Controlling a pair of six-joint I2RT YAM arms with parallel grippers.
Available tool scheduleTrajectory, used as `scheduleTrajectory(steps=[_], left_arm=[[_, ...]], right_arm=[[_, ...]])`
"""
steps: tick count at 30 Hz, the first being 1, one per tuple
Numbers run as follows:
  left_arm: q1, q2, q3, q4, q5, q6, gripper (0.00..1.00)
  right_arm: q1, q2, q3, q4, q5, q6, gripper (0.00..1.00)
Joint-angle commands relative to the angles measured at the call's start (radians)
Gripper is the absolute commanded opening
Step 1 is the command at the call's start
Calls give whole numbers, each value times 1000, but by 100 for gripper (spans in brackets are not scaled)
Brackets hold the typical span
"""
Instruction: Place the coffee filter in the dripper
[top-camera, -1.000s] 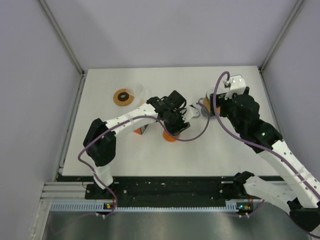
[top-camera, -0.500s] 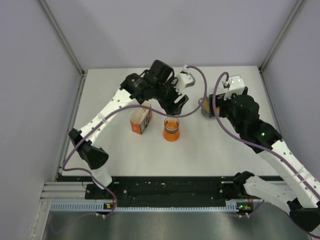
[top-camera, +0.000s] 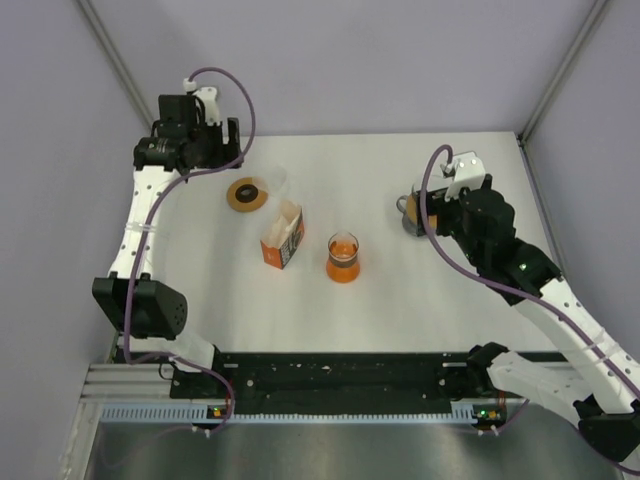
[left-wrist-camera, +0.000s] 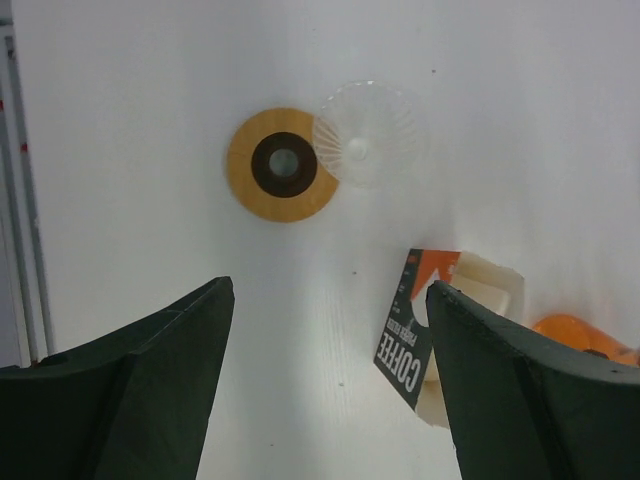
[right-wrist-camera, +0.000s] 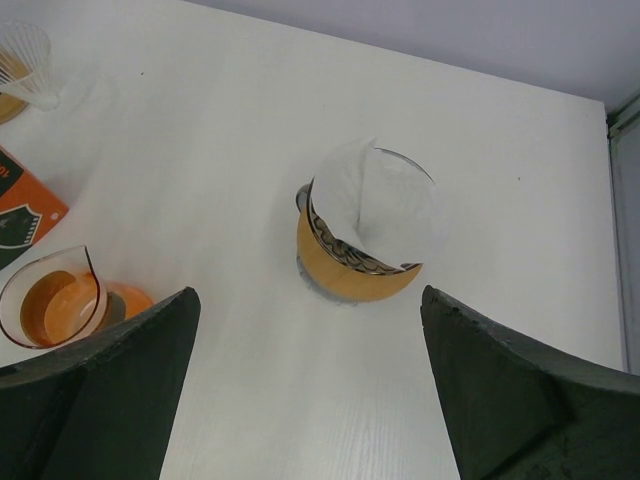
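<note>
Two grippers show, both with jaws spread wide and nothing held. The right gripper (right-wrist-camera: 310, 300) hangs high and tilted, facing the dripper (right-wrist-camera: 340, 265) at a slant. The white coffee filter (right-wrist-camera: 385, 205) sits inside the dripper, one edge standing above the rim. The left gripper (left-wrist-camera: 329, 285) is well apart from the dripper, beyond the filter box (left-wrist-camera: 410, 340). The step in hand is judged to be a seating check. If pressing is required, descend vertically, touch the paper only, and avoid tipping the dripper.

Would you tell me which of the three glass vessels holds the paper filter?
The wood-banded one on the right; the ribbed cone and the orange beaker hold none.
</note>
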Motion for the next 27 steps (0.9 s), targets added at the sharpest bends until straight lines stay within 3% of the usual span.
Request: scheduleTrajectory(steps=[1,5,10,19,27], left_arm=[[66,28,-42,137,-99,-68,85],[140,124,-23,147,-115,-101,86],[143,232,-23,179,-221,-111,85],[143,410,75,182,-209,-111,63],[141,576,173,154,-86,-147,56]], right_arm=[[-7,16,2,36,-5,-17,92],[-7,24,0,35,-2,-20,92],[-7,33,-1,37,-1,-20,92],[-6,38,-7,38,-4,-20,92],[-7,33,-6,35,-2,-20,92]])
